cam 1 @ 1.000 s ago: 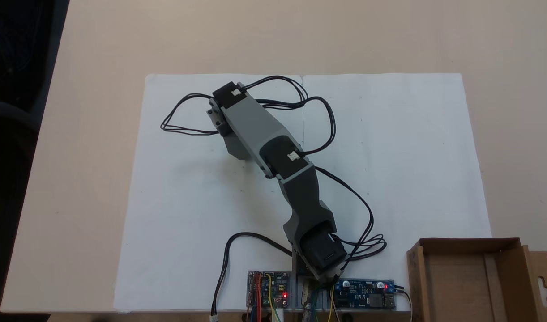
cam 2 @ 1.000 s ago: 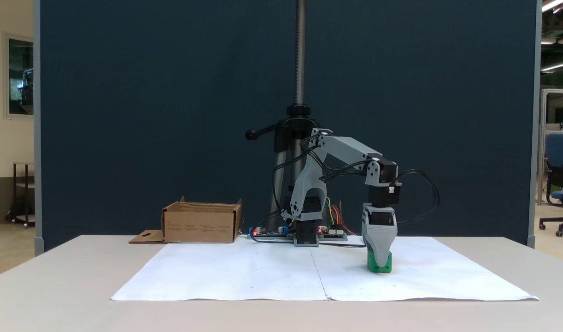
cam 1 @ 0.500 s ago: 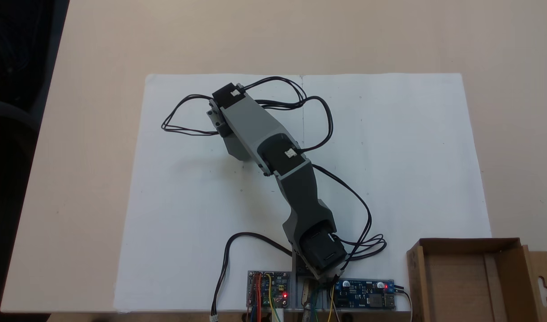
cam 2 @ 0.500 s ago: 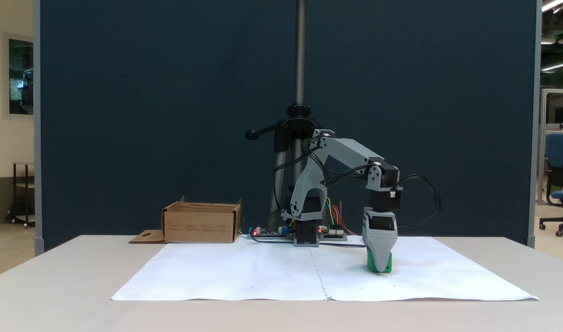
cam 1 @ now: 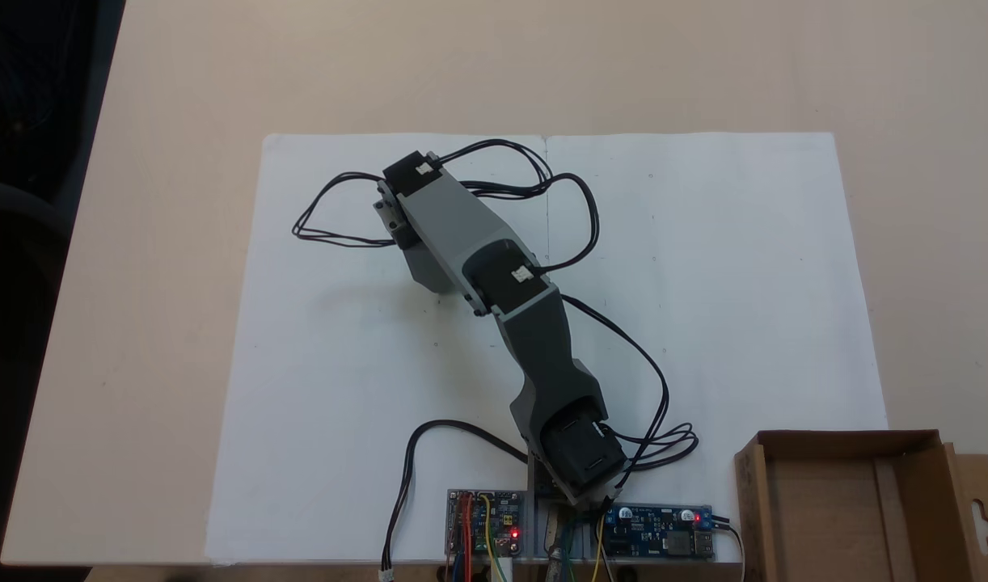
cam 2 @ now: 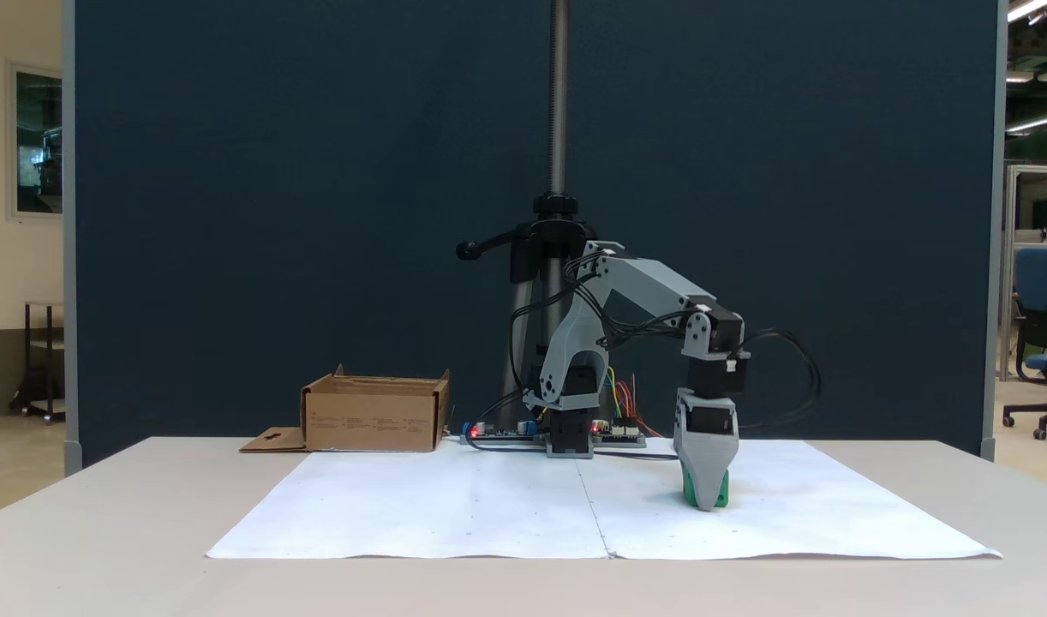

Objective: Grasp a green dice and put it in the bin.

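Side-on fixed view: arm bent over, gripper [cam 2: 706,504] pointing straight down w/ tip at the white paper sheet [cam 2: 489,506] on the table [cam 2: 104,531]. Green dice [cam 2: 722,495] sits on the paper right at the tip, mostly hidden behind the grey jaw. Jaws line up one behind the other, so can't tell if they're clenched or released. Bin [cam 2: 374,416] stands well apart at the table's far side, in both fixed views [cam 1: 854,501].

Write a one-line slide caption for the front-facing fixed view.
Koch arm's gripper lowered over the green dice on white paper, with the cardboard bin waiting at far left.
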Tool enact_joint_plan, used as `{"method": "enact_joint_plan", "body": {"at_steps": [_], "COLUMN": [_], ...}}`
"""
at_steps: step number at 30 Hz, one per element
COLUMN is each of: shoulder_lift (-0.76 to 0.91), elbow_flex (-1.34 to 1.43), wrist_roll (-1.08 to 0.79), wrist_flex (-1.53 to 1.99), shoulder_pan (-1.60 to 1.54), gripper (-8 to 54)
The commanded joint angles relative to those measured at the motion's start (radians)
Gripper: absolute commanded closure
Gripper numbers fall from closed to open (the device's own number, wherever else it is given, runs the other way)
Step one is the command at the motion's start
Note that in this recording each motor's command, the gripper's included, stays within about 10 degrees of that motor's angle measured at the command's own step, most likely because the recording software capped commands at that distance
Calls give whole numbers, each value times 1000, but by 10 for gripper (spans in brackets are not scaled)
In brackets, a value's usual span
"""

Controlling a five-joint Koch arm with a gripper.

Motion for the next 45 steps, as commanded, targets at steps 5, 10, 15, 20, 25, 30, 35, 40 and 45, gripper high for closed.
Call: {"method": "enact_joint_plan", "body": {"at_steps": [5,10,15,20,25,30,35,40,45], "shoulder_lift": [23,21,21,21,23,26,86,189,233], "elbow_flex": [-43,-43,-43,-43,-41,-43,-43,-52,-176], "wrist_roll": [77,94,97,103,112,112,106,92,-54], "wrist_flex": [3,11,12,9,6,5,2,-17,-15], "shoulder_pan": [-18,-17,-17,-15,0,23,101,279,617], "gripper": [134,184,185,249,339,339,339,339,339]}}
